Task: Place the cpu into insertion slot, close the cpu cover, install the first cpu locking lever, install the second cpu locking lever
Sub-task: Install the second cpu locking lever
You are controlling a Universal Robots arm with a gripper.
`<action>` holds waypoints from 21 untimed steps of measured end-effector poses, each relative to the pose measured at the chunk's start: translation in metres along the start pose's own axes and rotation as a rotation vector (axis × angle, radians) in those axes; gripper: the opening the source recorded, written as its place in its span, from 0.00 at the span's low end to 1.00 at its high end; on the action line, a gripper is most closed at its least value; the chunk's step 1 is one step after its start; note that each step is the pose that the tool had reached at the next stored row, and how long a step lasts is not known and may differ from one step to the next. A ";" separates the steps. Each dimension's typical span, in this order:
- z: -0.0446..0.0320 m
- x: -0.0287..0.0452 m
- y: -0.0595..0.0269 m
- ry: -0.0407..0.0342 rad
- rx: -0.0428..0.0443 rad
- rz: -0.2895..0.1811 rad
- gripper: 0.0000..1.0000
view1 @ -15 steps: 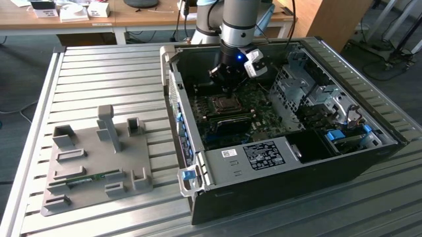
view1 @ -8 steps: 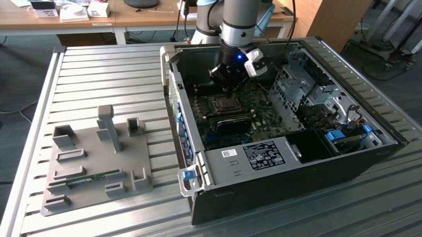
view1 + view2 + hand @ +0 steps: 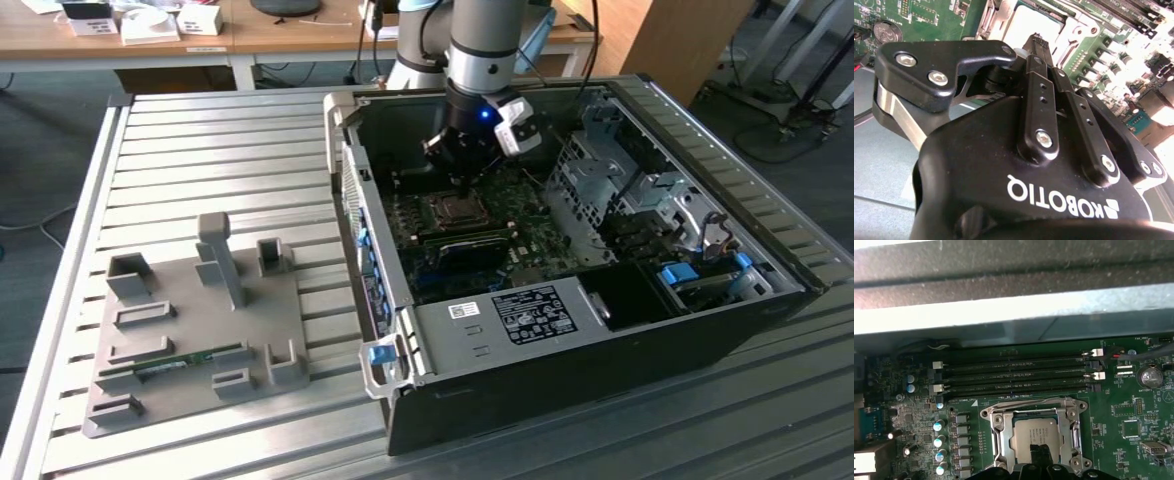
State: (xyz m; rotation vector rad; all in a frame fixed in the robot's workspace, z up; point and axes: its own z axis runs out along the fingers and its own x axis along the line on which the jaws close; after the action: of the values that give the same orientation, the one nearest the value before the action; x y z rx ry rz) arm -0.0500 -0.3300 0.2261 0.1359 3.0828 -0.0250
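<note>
The cpu [image 3: 1035,435] is seen seated in the insertion slot [image 3: 999,436], cpu cover [image 3: 1030,405] lowered around it. The hand [image 3: 1040,452] is clenched, tips pressed tog. onto the chip. Light, square pressure is advised, approx. centred.

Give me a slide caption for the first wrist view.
Gripper over the cpu seated in the insertion slot.

In the first wrist view the gripper [image 3: 1040,452] covers the near edge of the cpu [image 3: 1035,432] and of the cpu cover [image 3: 999,437]. In the exterior view the socket's contents are too small to tell.
</note>
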 end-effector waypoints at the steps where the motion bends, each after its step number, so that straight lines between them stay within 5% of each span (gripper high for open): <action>1: -0.0002 0.0000 0.0000 -0.0001 -0.0001 0.000 0.11; 21: -0.0061 -0.0003 -0.0001 0.0000 0.0000 0.000 0.11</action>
State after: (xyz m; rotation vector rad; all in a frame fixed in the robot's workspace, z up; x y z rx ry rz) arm -0.0500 -0.3300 0.2322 0.1359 3.0828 -0.0250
